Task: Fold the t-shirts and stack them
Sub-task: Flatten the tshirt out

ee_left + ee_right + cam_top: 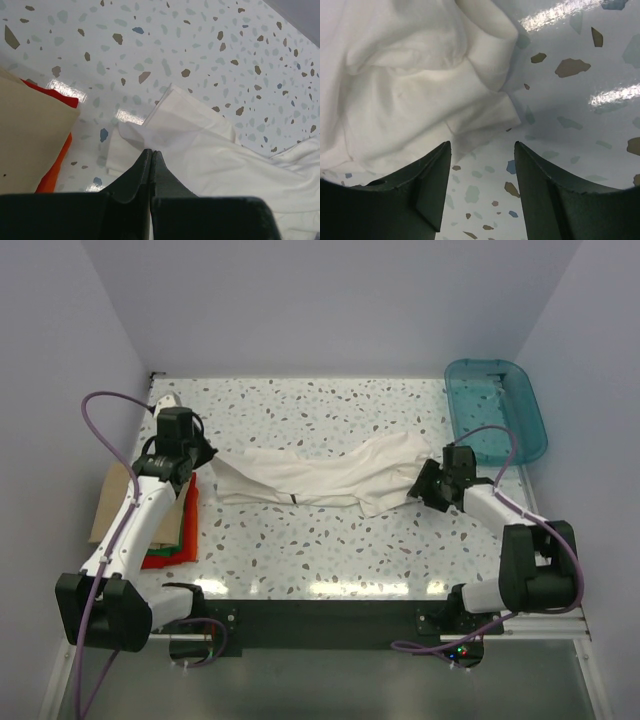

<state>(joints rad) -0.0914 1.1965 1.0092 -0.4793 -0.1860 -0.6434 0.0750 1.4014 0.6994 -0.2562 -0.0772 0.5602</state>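
Note:
A large white t-shirt (320,478) lies crumpled in a long band across the middle of the table. My left gripper (203,455) is shut at its left end; in the left wrist view the white t-shirt (210,150) rises to the tip of the left gripper (151,151), pinched there. My right gripper (420,485) sits at the shirt's right end. In the right wrist view the right gripper (482,145) is open over bare table, the white t-shirt (410,85) just beyond its left finger. Folded tan (108,502), green (187,530) and red (170,558) t-shirts lie stacked under my left arm.
A teal plastic bin (495,410) stands at the back right of the speckled table (330,550). The tan shirt (25,130) and a red edge (57,95) show left of the left fingers. White walls close in the back and both sides.

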